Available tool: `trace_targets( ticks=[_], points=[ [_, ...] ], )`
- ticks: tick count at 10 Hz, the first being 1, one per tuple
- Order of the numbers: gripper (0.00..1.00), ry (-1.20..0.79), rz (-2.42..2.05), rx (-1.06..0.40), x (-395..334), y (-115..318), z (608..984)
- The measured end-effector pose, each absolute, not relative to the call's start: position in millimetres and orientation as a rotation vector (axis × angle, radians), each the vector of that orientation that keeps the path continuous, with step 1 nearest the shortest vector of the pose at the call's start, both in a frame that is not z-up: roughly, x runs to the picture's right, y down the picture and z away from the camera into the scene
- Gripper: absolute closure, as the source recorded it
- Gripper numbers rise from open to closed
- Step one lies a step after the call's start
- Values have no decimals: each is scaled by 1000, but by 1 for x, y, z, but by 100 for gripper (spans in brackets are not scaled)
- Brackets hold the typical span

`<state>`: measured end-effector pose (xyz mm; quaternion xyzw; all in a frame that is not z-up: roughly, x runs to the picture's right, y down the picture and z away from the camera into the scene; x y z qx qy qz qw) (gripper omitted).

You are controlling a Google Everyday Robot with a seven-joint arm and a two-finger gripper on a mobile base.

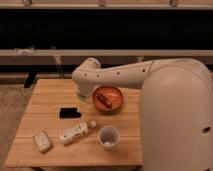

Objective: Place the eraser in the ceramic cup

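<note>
The eraser (69, 112), a flat black block, lies on the wooden table (50, 95) left of centre. The ceramic cup (108, 136), small, white and upright, stands near the table's front edge, to the right of the eraser. My white arm reaches in from the right, and the gripper (84, 95) hangs below its bend, just left of the bowl, above and to the right of the eraser. The gripper is apart from the eraser and from the cup.
An orange-brown bowl (107, 99) with a red object inside sits at the centre right. A white bottle (76, 132) lies on its side between the eraser and the cup. A pale beige packet (42, 141) lies at the front left. My large white body fills the right side.
</note>
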<state>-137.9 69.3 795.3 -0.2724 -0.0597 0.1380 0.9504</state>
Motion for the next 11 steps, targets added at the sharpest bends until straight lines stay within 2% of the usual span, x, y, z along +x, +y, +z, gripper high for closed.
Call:
trace_targets(
  ticks=[5,11],
  points=[
    [20,-186,137,-552,-210,95,825],
    [20,-194,141,-596,-227,110,864]
  ],
)
